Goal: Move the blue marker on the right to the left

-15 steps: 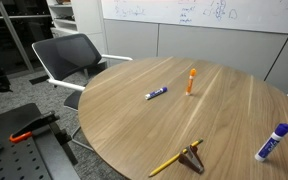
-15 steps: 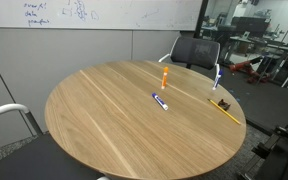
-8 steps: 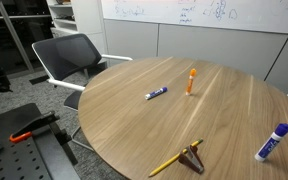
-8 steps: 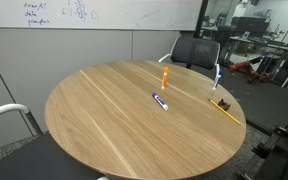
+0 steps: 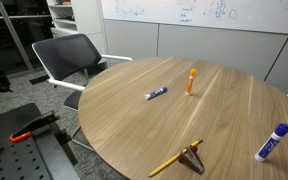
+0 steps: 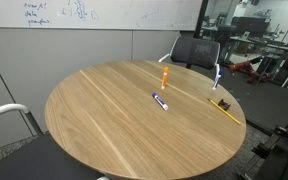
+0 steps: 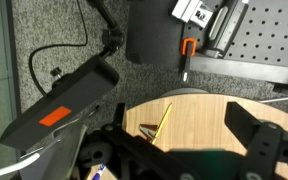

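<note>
The blue marker (image 5: pixel 272 142), a thick white barrel with blue ends, lies near the table's edge in both exterior views (image 6: pixel 216 77). A white and blue bit at the lower left of the wrist view (image 7: pixel 96 172) may be it. My gripper (image 7: pixel 184 140) shows only in the wrist view. It hangs open and empty high above the table's edge, with its dark fingers (image 7: pixel 252 135) wide apart. No arm shows in either exterior view.
On the round wooden table (image 5: pixel 234 110) are a slim blue marker (image 5: pixel 156 93), an orange marker (image 5: pixel 190 80), and a yellow pencil (image 5: pixel 169 163) by a brown clip (image 5: pixel 193 155). A black chair (image 5: pixel 69 55) stands at the table. The pencil (image 7: pixel 162 120) lies under the gripper.
</note>
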